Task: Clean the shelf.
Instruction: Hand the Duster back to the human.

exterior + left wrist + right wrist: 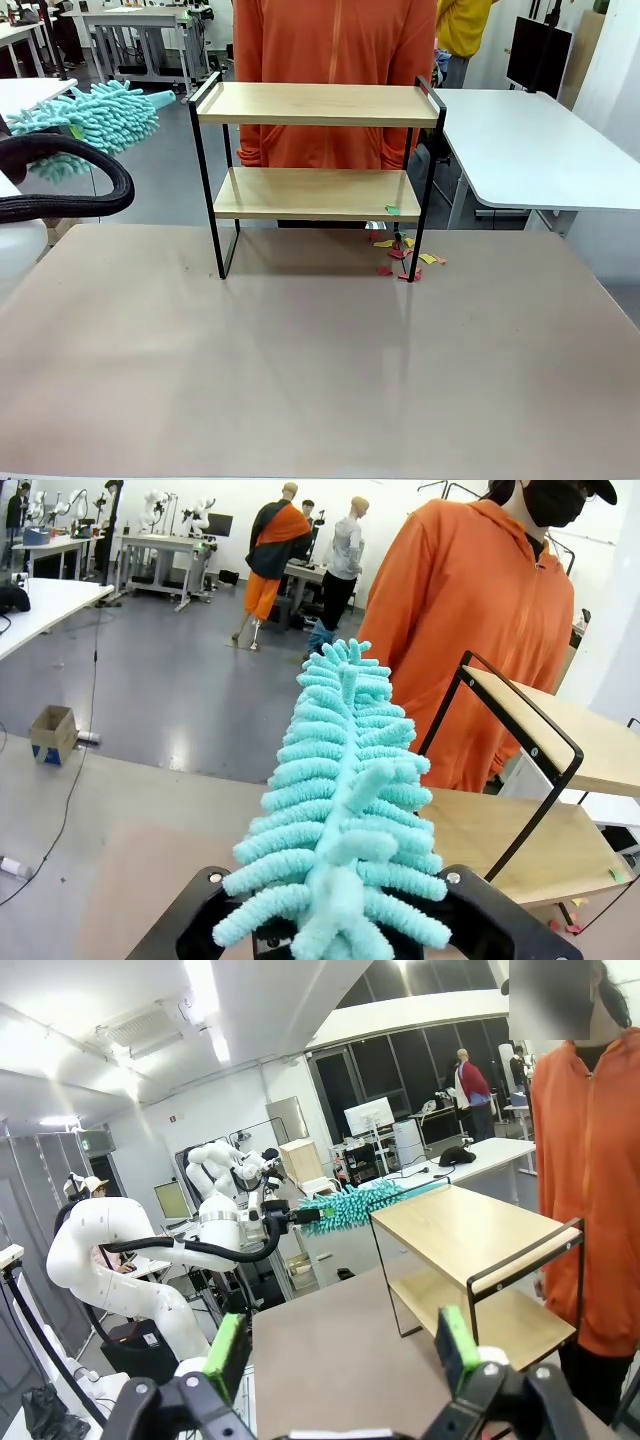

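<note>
Left tool (pixel 335 925) clamped on fluffy turquoise microfibre duster (pixel 95 118), held high, left of the 2-tier wooden shelf w/ black metal frame (pixel 315 105). Right tool (pixel 345 1355) w/ fingers apart, empty. Shelf stands far-centre on the tan surface (pixel 300 370), long axis left-right. Risk: duster snags the end rail, shoves the light shelf; coloured paper scraps (pixel 400 255) by its right legs may scatter.

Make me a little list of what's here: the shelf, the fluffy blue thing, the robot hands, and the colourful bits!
shelf: two wooden boards in a black frame, standing on the table
duster: fluffy, teal, held up left of the shelf's top board
left gripper: fingers shut on the duster
right gripper: fingers open, holding nothing
paper scraps: red and yellow, on the table by the shelf's right leg; one green scrap on the lower board
person: orange top, behind the shelf
</note>
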Available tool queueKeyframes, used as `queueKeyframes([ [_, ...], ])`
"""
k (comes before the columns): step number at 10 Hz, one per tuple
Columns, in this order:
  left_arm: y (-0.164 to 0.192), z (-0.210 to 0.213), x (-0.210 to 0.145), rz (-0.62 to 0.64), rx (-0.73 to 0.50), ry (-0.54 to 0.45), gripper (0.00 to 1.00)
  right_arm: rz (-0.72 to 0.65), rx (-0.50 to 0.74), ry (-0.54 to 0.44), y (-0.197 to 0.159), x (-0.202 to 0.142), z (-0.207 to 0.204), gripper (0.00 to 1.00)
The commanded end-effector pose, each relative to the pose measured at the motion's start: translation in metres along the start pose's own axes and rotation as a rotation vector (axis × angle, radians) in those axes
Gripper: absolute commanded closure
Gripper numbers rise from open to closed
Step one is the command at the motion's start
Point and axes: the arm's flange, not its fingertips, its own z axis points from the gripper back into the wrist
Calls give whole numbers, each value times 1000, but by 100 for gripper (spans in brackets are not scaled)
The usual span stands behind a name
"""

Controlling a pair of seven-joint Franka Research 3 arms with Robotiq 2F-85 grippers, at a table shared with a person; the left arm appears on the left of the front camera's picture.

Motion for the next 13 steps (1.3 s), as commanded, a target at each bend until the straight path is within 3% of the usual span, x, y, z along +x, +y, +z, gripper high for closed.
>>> queueKeyframes([
  [1, 0, -1, 0, -2, -9, -2, 82, 5, 7, 18, 1, 1, 1, 0],
  [11, 0, -1, 0, -2, -9, -2, 82, 5, 7, 18, 1, 1, 1, 0],
  [12, 0, 0, 0, 0, -1, 0, 26, 5, 7, 18, 1, 1, 1, 0],
  [13, 0, 14, 16, 17, 14, 6, 26, 5, 7, 18, 1, 1, 1, 0],
])
